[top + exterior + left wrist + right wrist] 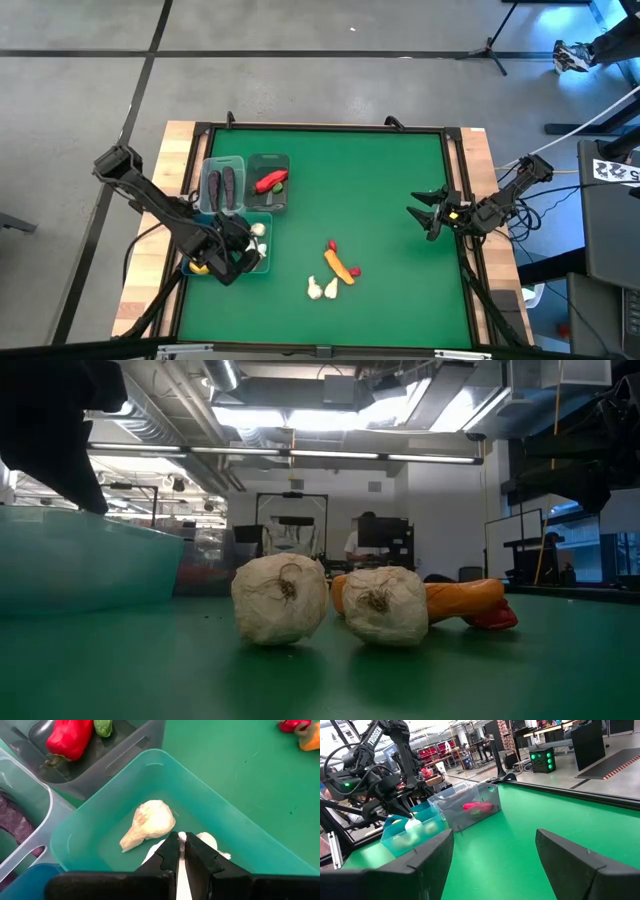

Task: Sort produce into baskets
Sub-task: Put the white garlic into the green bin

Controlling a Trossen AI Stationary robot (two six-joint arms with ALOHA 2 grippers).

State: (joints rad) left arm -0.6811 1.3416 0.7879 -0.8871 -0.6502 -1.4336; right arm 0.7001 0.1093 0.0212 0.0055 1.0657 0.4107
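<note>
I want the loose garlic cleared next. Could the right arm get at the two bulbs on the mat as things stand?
Probably yes: the right gripper is open, though the orange and red peppers lie between it and the two garlic bulbs.

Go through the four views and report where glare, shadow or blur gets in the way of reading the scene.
High view: even light, bright glare at the top right corner. Low view: ceiling lights blaze behind, so the two white garlic bulbs show shaded fronts; the translucent teal plastic bin is soft. Left wrist view: the left pincer is blurred close up, shut on a white garlic piece. Right wrist view: the right pincer's open fingers are dark and unfocused.
</note>
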